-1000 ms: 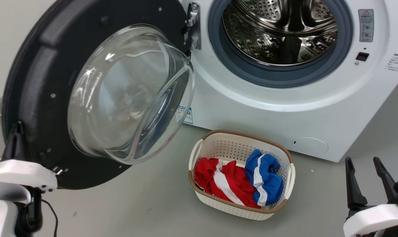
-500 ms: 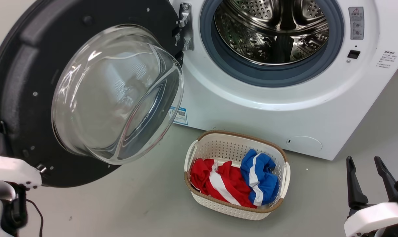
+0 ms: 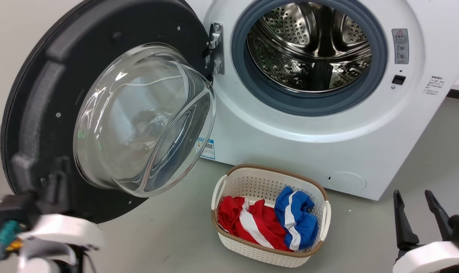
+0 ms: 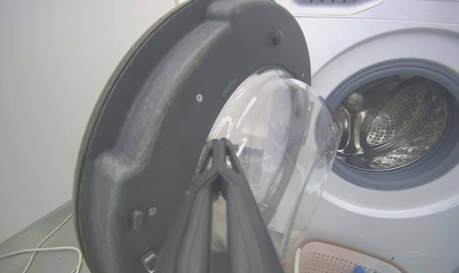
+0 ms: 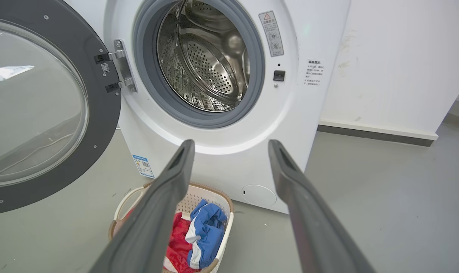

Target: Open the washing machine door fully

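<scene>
In the head view the washing machine door (image 3: 36, 94) stands wide open on its hinge (image 3: 216, 47), to the left of the washing machine (image 3: 290, 144). Its black inner face and glass bowl (image 3: 146, 117) look outward, and the steel drum (image 3: 309, 45) is exposed. The left gripper (image 3: 55, 184) is a blur at the door's lower edge. The right gripper (image 3: 419, 216) hangs low on the right, well clear, with its fingers spread. A white basket (image 3: 275, 170) of red and blue clothes (image 3: 267, 216) sits on the floor in front.

The left wrist view adds detail: the fingertips are pressed together in front of the bowl's rim, though contact cannot be told. A white cable (image 4: 36, 250) lies on the floor.

The right wrist view confirms the wide gap and brings in a wall (image 5: 396, 57) beside the machine.
</scene>
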Robot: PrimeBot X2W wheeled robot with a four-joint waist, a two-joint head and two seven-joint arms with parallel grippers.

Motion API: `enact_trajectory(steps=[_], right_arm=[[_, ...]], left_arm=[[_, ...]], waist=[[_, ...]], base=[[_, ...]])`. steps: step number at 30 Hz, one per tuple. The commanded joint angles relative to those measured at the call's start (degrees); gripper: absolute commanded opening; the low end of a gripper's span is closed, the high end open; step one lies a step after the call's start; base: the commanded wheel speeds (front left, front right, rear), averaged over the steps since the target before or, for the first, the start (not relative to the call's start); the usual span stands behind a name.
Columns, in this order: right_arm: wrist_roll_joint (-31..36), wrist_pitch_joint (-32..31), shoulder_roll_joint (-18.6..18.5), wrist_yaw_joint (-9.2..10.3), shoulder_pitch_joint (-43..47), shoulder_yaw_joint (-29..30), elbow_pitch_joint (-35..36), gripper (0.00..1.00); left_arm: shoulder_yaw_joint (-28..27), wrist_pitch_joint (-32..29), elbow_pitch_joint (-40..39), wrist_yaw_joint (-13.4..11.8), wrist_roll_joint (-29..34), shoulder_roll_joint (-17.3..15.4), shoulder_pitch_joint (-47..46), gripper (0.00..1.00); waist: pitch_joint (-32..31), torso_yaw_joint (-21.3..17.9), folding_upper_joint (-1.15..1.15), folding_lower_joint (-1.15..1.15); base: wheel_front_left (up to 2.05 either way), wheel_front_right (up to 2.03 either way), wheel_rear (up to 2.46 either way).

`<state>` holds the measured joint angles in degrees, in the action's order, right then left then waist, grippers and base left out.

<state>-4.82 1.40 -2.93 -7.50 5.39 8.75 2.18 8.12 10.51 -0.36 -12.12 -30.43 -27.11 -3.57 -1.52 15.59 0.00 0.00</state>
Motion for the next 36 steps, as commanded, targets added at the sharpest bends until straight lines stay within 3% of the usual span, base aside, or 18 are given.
enact_trajectory(steps=[1,9,14,20,21,24,25,27,36], right_arm=[[0.2,-0.2,0.1,0.01,0.6,-0.1,0.3,1.0],[0.8,-0.8,0.1,0.01,0.3,-1.4,0.6,1.0],[0.9,-0.8,0.1,0.01,-0.4,-2.7,0.1,1.0],[0.9,-0.4,0.1,0.01,-0.4,-3.5,-0.9,1.0],[0.9,-0.3,0.1,0.01,-0.3,-3.7,-1.0,1.0],[0.9,-0.2,0.1,0.01,-0.4,-4.1,-1.4,1.0],[1.0,-0.1,0.1,0.01,-0.4,-4.2,-1.5,1.0],[1.0,0.1,0.1,0.01,-0.6,-4.3,-1.7,1.0],[1.4,0.6,0.1,0.01,-1.0,-4.4,-2.4,1.0]], left_arm=[[0.6,-0.2,-1.0,-0.3,0.5,0.5,1.0,0.0],[10.1,-2.3,-4.8,1.3,2.9,5.2,0.4,0.0],[14.3,-0.8,-0.3,2.8,3.9,8.3,-0.8,0.0],[14.6,2.0,5.8,2.1,4.2,10.7,-1.3,0.0],[14.5,2.4,6.5,2.0,4.4,10.7,-1.4,0.18],[14.3,3.0,8.4,2.1,4.7,10.6,-1.7,0.57],[14.4,3.1,8.9,2.1,4.7,10.5,-1.7,0.77],[14.3,3.4,9.8,2.2,4.9,10.4,-1.6,1.0],[14.9,3.5,12.6,2.1,5.7,9.8,-2.4,1.0]], waist=[[-0.2,-0.2,0.0,0.0],[-0.7,-3.4,0.0,0.0],[-0.7,-7.4,0.0,0.0],[-0.9,-11.5,0.0,0.0],[-0.9,-12.0,0.0,0.0],[-1.0,-13.1,0.0,0.0],[-1.1,-13.4,0.0,0.0],[-1.1,-13.9,0.0,0.0],[-1.2,-14.6,0.0,0.0]], base=[[0.0,0.0,0.0],[0.0,0.0,0.0],[0.0,0.0,0.0],[0.0,0.0,0.0],[0.0,0.0,0.0],[0.0,0.0,0.0],[0.0,0.0,0.0],[0.0,0.0,0.0],[0.0,0.0,0.0]])
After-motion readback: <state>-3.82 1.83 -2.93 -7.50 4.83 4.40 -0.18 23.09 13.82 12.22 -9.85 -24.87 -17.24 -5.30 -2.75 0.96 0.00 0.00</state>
